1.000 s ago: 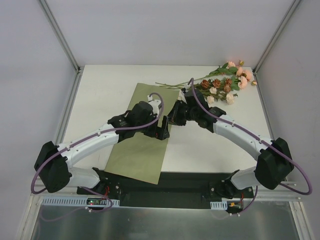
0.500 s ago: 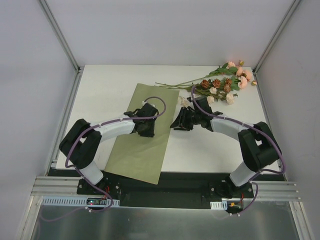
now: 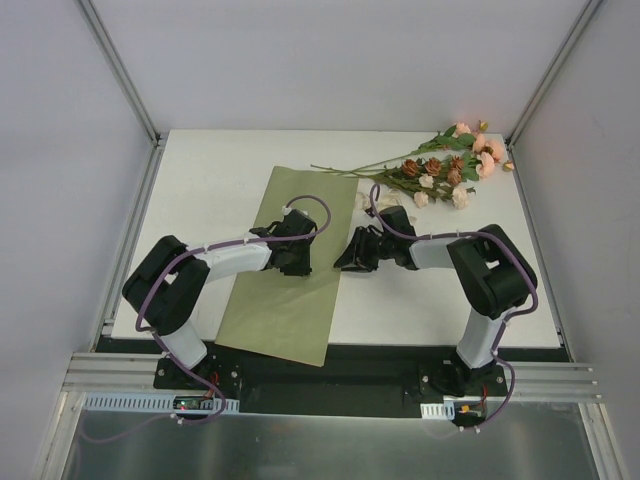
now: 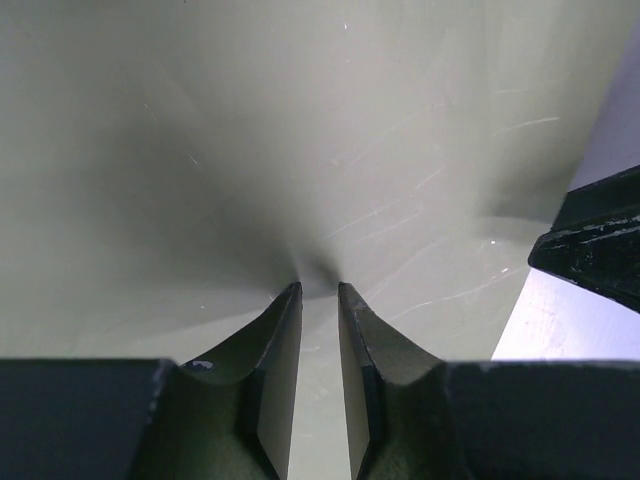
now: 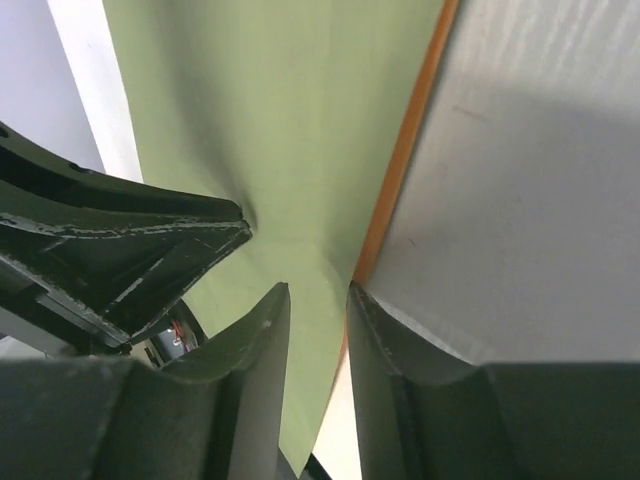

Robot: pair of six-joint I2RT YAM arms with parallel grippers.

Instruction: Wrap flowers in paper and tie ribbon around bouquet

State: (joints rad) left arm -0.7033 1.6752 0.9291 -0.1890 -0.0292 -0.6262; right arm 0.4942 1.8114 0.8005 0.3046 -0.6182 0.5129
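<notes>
The olive-green paper (image 3: 270,310) lies flat at mid-table, its orange underside showing along the right edge (image 5: 400,180). My left gripper (image 3: 298,262) presses down on the paper near that edge. Its jaws are drawn almost together (image 4: 318,287) and the sheet (image 4: 300,120) puckers up between the tips. My right gripper (image 3: 347,262) stands open astride the same edge, with a lifted strip of paper (image 5: 290,100) running between its fingers (image 5: 318,288). The flowers (image 3: 440,165) lie loose at the back right, stems pointing left. A small cream piece (image 3: 362,201) near the stems may be the ribbon.
Metal frame posts (image 3: 125,85) rise at the table's back corners. White tabletop (image 5: 540,200) shows right of the paper. The two grippers sit close together: the left one's finger (image 5: 150,250) fills the right wrist view's left side, and the right one (image 4: 600,240) shows in the left wrist view.
Both arms have folded their elbows back and brought the grippers low at the paper's right edge. The left jaws have closed in on the sheet. The right jaws have parted.
</notes>
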